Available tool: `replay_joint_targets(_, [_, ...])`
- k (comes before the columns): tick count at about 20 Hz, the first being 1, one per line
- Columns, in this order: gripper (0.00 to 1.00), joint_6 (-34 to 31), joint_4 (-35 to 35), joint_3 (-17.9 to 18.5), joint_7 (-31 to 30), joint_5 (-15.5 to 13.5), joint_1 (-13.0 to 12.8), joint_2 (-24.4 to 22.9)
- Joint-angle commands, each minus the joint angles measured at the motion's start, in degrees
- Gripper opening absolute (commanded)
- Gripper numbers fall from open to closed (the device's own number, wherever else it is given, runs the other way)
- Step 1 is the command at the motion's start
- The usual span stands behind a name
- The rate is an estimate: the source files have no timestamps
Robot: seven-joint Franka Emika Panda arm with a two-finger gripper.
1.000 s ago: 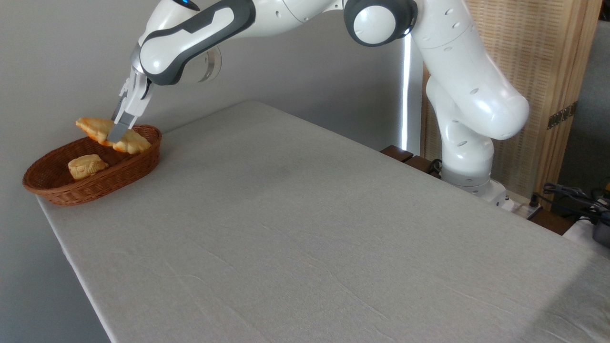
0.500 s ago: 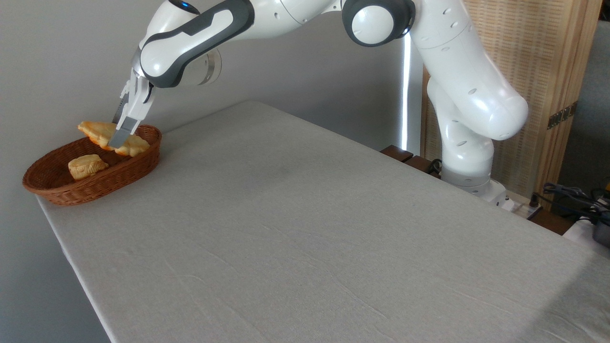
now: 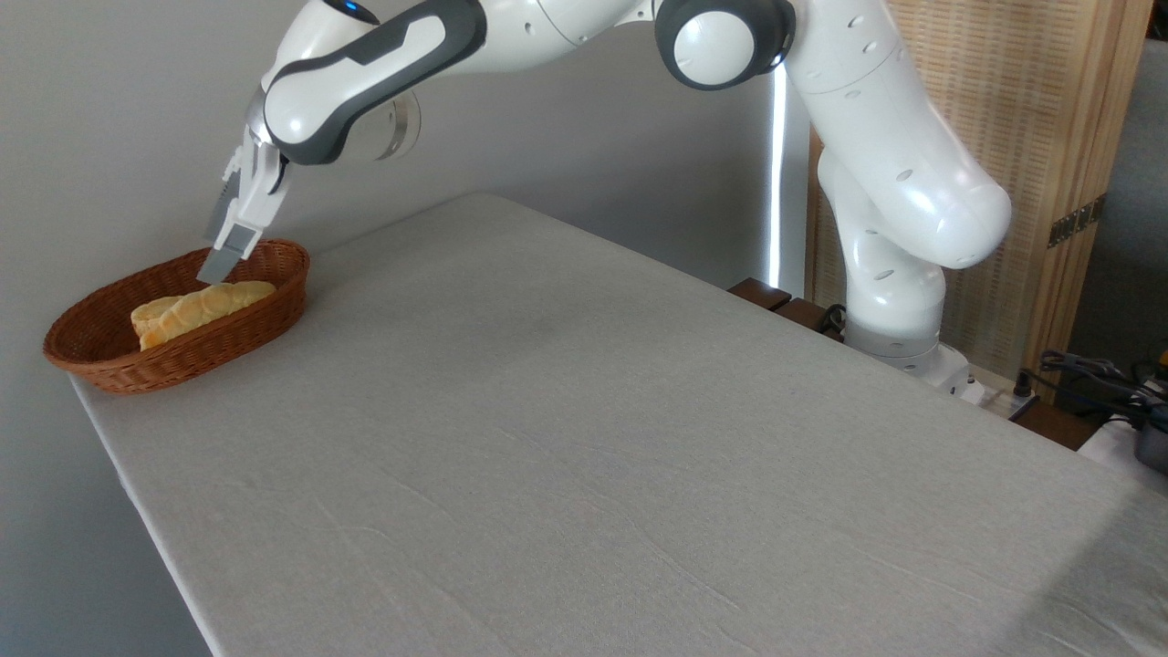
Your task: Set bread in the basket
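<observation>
Bread (image 3: 205, 306) lay inside the basket (image 3: 228, 338) just below my gripper (image 3: 219, 262), partly covering a paler chunk (image 3: 144, 315), my fingers empty above it, their spread impossible to tell from this side, basket near the table (image 3: 584, 438) corner under my arm (image 3: 566, 36).

Glossy white arm (image 3: 876, 119) built of fat rounded segments, with dark grey joint rings and a dark grey stripe curving along the forearm; small dimple-like screw holes dot the upper and lower shells. Round white cap inside a grey collar at the elbow joint (image 3: 721, 32), a blue light at the wrist top, a silvery metal flange disc beside the wrist. White hand (image 3: 224, 260) ends in narrow grey finger pads; base is a white rounded pedestal (image 3: 899, 351), with dark cables lying nearby.
</observation>
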Motion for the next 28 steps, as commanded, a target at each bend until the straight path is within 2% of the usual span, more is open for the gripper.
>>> replay_joint_targets(1, [1.0,-6.6,-0.5,1.0,-3.0,0.8,-0.2,-5.7])
replay_joint_targets(3, [1.0,-11.0,-0.7,1.4,-5.3,0.6,0.2,-8.5])
replay_joint_targets(4, [1.0,-13.0,-0.7,1.4,-5.6,-0.8,1.4,-9.8])
replay_joint_targets(7, [1.0,-21.0,-2.0,1.8,-5.2,-7.2,1.9,-14.8])
replay_joint_targets(9, [1.0,-27.2,-3.0,1.8,-4.9,-11.0,3.8,-18.3])
replay_joint_targets(11, [1.0,-32.4,-4.0,2.1,-4.8,-14.3,4.5,-20.8])
replay_joint_targets(14, [1.0,-39.1,-5.1,4.9,-3.7,-19.2,5.9,-23.7])
replay_joint_targets(17, [1.0,-44.1,-6.1,10.0,3.8,-26.5,6.0,-25.8])
replay_joint_targets(19, [1.0,-48.0,-6.3,14.0,12.0,-31.9,6.0,-27.3])
replay_joint_targets(20, [1.0,-49.9,-6.8,15.9,15.8,-33.6,6.0,-28.0])
replay_joint_targets(23, [1.0,-54.1,-8.0,21.3,23.7,-36.3,6.0,-30.0])
replay_joint_targets(28, [1.0,-58.3,-10.7,28.5,31.8,-36.7,6.0,-32.6])
